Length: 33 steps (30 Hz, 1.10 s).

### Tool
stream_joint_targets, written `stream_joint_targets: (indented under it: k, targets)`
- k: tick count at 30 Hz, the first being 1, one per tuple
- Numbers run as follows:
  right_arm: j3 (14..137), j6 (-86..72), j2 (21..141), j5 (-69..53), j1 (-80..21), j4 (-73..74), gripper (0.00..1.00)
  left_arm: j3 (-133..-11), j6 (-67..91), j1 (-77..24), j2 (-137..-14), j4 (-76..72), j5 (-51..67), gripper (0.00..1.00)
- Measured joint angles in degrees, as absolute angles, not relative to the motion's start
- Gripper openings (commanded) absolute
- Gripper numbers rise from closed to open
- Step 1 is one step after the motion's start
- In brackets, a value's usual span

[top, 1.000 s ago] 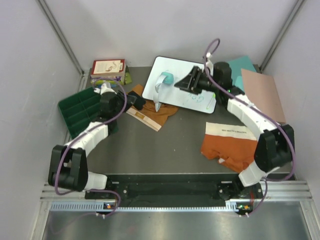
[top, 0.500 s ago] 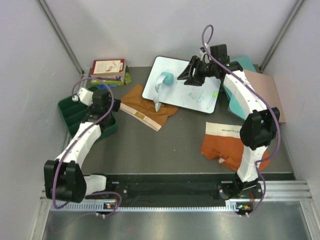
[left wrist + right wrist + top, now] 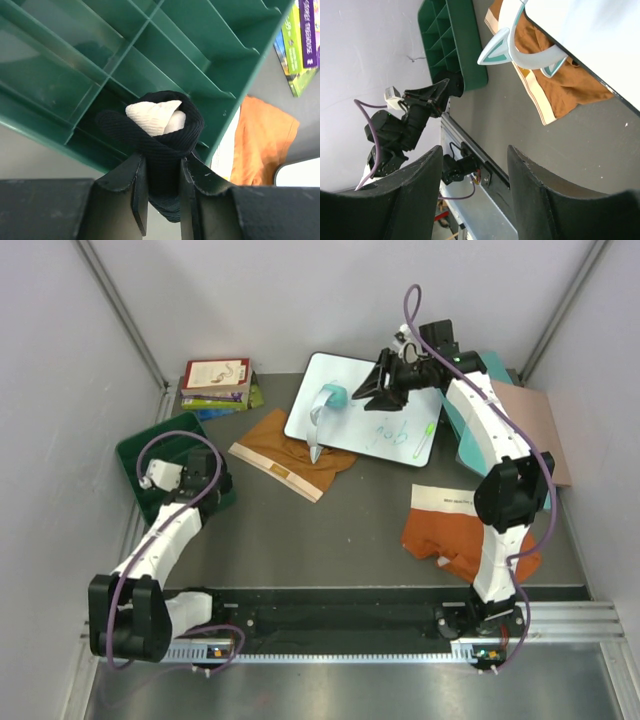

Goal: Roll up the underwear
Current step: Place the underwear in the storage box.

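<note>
L gripper [image 3: 162, 192] clamps rolled black brief [image 3: 157, 142] at frame left over green tray [image 3: 165, 35], prob. to slot it in; R gripper [image 3: 365, 398] spread, empty, upper centre, out of the way

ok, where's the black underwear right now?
Left wrist view: black underwear, rolled, pinched in the left gripper at the green tray, table's left side.

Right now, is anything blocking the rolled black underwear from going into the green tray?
Nothing visible does. The left hand grips the black underwear right at the green tray, whose visible compartments look empty.
</note>
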State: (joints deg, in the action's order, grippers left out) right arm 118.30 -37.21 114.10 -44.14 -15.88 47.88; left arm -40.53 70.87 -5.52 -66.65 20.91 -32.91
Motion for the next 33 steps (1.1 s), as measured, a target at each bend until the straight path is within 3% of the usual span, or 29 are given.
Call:
stream_joint_targets:
  k: [14, 33]
  targets:
    - [120.99, -37.26, 115.04, -45.60, -15.88, 49.15, 0.53, -44.18, 83.53, 0.10, -73.82, 29.02, -28.82, 0.00]
    - [122.41, -38.44, 115.04, -45.58, -15.68, 47.46, 0.53, -46.76, 95.37, 6.39, -80.07, 25.89, -17.28, 0.00]
